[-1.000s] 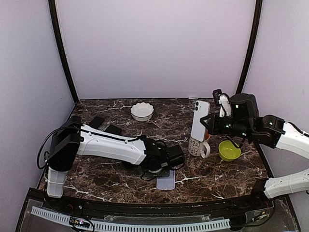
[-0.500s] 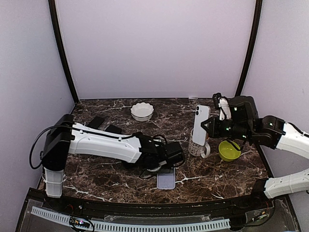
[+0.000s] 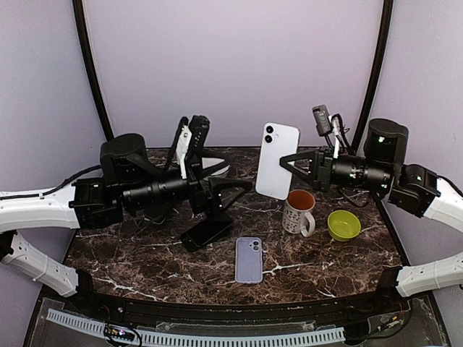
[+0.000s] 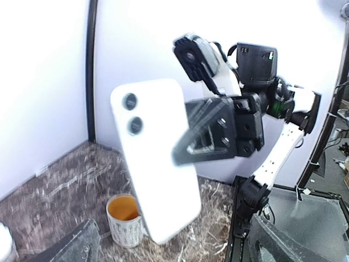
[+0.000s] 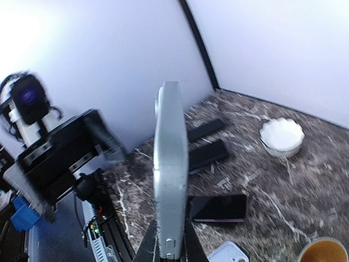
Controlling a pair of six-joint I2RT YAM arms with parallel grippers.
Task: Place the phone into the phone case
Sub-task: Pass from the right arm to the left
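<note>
Right now, grips the white phone (image 3: 273,173) upright in mid-air with the right gripper (image 3: 288,163) clamped on its edge, spreads the left gripper (image 3: 231,199) wide apart facing it, with the lilac case (image 3: 249,259) flat on the table (image 3: 325,260) below, beside a black phone (image 3: 206,234).

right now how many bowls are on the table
2: a white bowl at the back, a green bowl right of the mug; others may be hidden.
</note>
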